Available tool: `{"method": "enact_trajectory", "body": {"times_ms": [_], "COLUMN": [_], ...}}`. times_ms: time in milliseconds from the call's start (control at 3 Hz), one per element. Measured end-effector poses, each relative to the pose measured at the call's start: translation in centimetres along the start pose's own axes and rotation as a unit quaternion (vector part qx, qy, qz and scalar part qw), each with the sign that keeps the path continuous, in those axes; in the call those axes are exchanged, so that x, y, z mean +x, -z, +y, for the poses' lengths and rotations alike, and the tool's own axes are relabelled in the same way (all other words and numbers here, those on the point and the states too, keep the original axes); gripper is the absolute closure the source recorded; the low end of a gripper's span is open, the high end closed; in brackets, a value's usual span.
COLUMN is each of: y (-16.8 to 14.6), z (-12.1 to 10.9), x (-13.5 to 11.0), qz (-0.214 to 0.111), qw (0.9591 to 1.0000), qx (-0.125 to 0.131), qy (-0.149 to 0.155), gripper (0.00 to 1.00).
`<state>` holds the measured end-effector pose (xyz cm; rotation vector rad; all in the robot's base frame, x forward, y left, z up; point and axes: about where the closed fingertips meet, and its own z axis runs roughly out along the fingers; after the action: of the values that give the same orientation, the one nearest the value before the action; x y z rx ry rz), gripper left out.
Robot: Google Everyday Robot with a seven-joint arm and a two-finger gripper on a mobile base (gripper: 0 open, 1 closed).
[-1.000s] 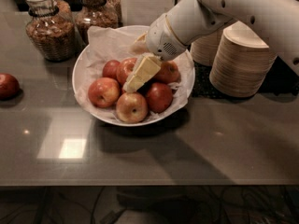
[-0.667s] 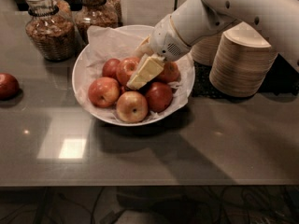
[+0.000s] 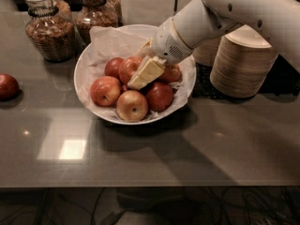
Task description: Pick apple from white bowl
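Pincer (image 3: 141, 77) hangs low inside the white bowl (image 3: 79, 83), seemingly touching the apple (image 3: 126, 67); cannot tell whether it grips.

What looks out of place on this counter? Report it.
One red apple lies alone on the counter at far left, outside the white bowl holding the others. The claw is down among those in the bowl. Nothing looks spilled or damaged.
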<state>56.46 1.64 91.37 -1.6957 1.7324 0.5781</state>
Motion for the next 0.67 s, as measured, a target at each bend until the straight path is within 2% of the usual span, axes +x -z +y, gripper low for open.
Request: {"method": "enact_trajectory", "body": {"times_ms": [667], "y": [1.3], "z": [0.5], "x": [0.2], "qz": [-0.005], "qw": [0.9999], "qx": [-0.013], "qy": [-0.01], "gripper": [1.0]}}
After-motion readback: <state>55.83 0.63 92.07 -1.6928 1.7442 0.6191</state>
